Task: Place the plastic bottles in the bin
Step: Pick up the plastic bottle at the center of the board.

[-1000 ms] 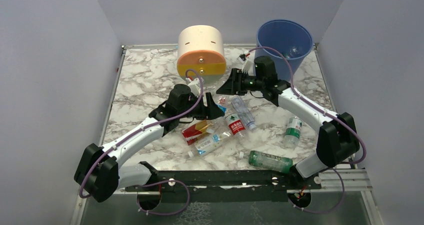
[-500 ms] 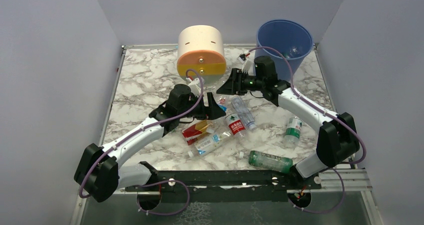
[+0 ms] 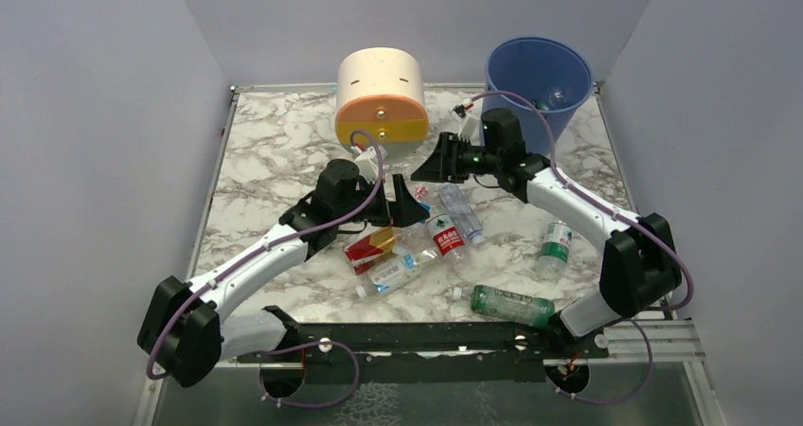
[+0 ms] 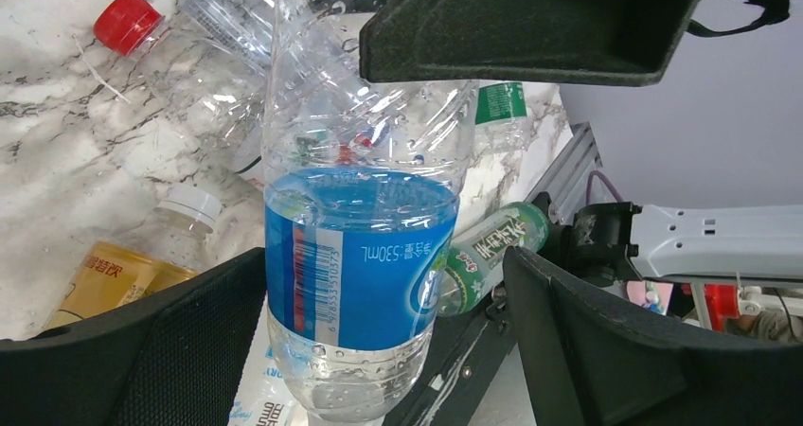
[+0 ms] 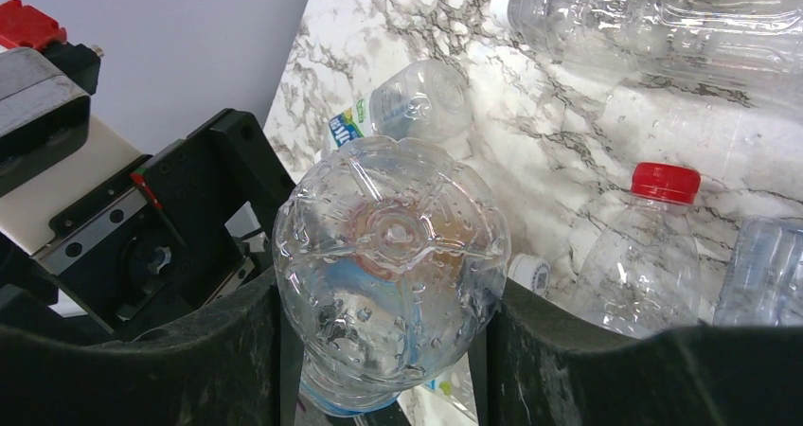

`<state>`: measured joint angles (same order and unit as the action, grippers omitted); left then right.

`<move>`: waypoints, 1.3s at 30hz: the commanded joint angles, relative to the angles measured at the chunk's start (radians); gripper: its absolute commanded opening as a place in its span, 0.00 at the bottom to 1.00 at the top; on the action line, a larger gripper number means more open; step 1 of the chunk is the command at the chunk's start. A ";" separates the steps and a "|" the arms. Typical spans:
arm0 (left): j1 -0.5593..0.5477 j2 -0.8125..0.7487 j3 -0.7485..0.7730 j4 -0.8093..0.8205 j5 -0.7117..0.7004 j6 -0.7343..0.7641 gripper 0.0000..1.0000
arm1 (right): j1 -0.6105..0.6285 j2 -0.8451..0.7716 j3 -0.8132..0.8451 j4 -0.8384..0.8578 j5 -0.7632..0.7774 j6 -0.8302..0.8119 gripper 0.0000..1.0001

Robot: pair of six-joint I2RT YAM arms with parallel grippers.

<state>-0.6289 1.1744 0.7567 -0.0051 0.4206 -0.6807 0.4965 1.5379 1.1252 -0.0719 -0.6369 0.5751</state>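
Observation:
A clear plastic bottle with a blue label (image 4: 360,256) hangs between the two arms above the middle of the table. My right gripper (image 5: 383,322) is shut on it, and the bottle's ribbed bottom (image 5: 393,246) faces the right wrist camera. My left gripper (image 4: 383,284) stands open around the label end, with a gap at its right finger (image 4: 587,350). In the top view the left gripper (image 3: 402,204) and the right gripper (image 3: 431,166) are close together. The blue bin (image 3: 538,76) stands at the back right, behind the right arm. Several more bottles lie on the marble in front.
A cream-and-orange drawer unit (image 3: 382,97) stands at the back centre. On the table lie a red-label bottle (image 3: 445,235), a clear bottle (image 3: 461,210), a yellow-and-red-label bottle (image 3: 371,248) and a green bottle (image 3: 511,305). A green-label bottle (image 3: 555,244) lies to the right.
My left jaws have opened wide off the blue-label bottle while the right jaws closed a little tighter on it. Both arms have barely shifted.

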 commanded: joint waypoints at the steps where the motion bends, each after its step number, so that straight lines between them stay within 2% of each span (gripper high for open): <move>1: -0.004 -0.045 0.020 0.002 -0.004 0.022 0.99 | 0.008 -0.040 -0.007 -0.007 0.009 -0.019 0.53; 21: -0.004 -0.194 0.110 -0.165 -0.090 0.059 0.99 | 0.008 -0.083 0.056 -0.142 0.054 -0.069 0.53; 28: 0.003 -0.243 0.128 -0.205 -0.190 0.089 0.99 | 0.006 -0.056 0.176 -0.231 0.095 -0.094 0.54; 39: 0.054 -0.249 0.176 -0.283 -0.201 0.144 0.99 | -0.012 0.038 0.378 -0.293 0.151 -0.139 0.54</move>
<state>-0.5987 0.9421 0.9066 -0.2543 0.2413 -0.5694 0.4953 1.5314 1.4456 -0.3126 -0.5343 0.4713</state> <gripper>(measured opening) 0.989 0.556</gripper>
